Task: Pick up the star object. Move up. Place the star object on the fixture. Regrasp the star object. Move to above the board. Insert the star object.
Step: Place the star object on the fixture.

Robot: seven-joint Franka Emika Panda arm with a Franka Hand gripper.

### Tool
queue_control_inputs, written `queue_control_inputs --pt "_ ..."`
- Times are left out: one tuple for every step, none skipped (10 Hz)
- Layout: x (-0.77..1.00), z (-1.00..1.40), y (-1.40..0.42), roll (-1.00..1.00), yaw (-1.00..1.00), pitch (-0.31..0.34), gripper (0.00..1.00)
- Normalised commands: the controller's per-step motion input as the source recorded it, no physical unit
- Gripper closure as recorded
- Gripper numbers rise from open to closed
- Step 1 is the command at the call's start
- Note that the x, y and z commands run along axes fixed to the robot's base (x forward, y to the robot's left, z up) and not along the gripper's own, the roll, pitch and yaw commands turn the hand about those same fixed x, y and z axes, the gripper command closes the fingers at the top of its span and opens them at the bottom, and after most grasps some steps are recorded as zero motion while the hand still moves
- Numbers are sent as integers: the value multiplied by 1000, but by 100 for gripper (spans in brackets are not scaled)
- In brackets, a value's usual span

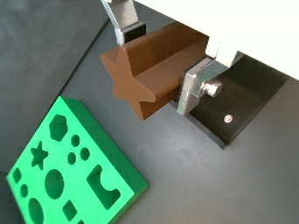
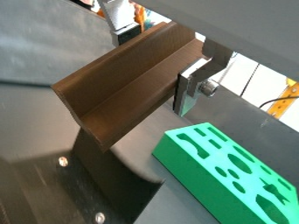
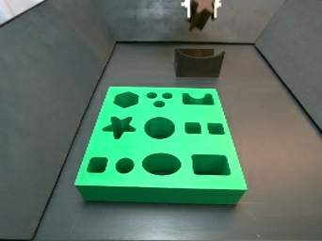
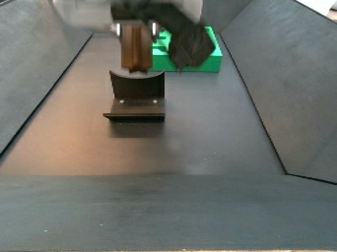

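Note:
My gripper is shut on the brown star object, a long star-shaped prism that lies crosswise between the fingers in both wrist views. In a side view the gripper hangs above the dark fixture, with a gap below the piece. In a side view the star object hangs upright right over the fixture. The green board lies flat with a star-shaped hole at its left side.
The fixture also shows in both wrist views, beside the green board. Sloping dark walls enclose the dark floor on the sides. The board lies beyond the fixture, partly behind the gripper.

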Motion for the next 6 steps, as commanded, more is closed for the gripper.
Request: queue_control_inputs --pt "167 -1000 137 -774 -218 195 100" --pt "171 -1000 142 -553 -239 122 100" --pt "180 -1000 146 -383 -243 79 100" --pt "197 -1000 138 -220 -224 29 100" --pt "185 -906 127 -185 -210 3 100" --pt "126 -556 91 -171 -166 -44 100"
